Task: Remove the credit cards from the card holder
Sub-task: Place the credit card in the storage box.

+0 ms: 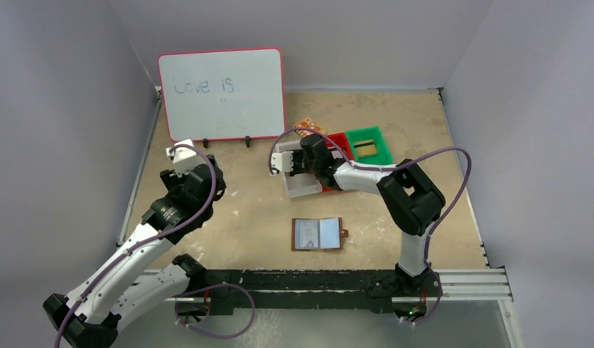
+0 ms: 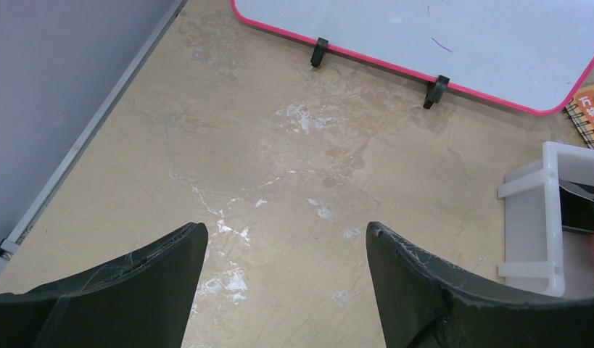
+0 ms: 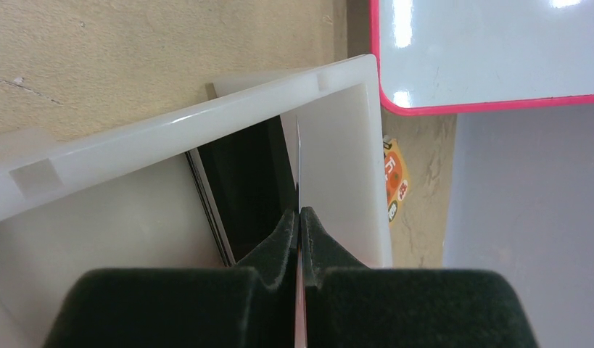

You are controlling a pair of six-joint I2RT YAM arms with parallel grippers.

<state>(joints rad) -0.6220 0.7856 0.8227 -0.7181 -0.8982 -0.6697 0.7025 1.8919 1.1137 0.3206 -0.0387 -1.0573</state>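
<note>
1. Top view: a beige tabletop (image 1: 243,210) sits inside grey walls, with a whiteboard (image 1: 221,94) propped at 11 o'clock. The card holder (image 1: 318,234) lies open and flat toward 6 o'clock, pockets up. Whether any card sits in them is too small to tell. The right gripper (image 1: 292,164) hangs over the white bin (image 1: 302,190), and the card holder is well apart from it, at about 5 o'clock. The left gripper (image 1: 181,156) is off at 9 o'clock, with the holder at its 4 o'clock. A gold card (image 1: 364,148) lies in the green bin (image 1: 360,133).

2. Left wrist view: there is only bare table below. The left gripper (image 2: 286,246) is spread wide with nothing between its fingers. The white bin (image 2: 529,217) shows at 3 o'clock, and the card holder is out of sight.

3. Right wrist view: the right gripper (image 3: 299,217) is pinched tight on a held card (image 3: 298,159), seen edge-on and upright over the white bin (image 3: 178,127). A dark card (image 3: 246,181) leans inside the bin at about 11 o'clock from the fingertips.

4. Risks, as I judge them:
   - The grip holds only one end of the held card. If it is let go while upright, it could strike the bin wall, tip over the rim, or wedge against the dark card.
   - Opening off-centre could drop the card outside the bin.
   - The flat, unheld card holder may slide when the next card is pulled, because the left gripper is far from it.
</note>
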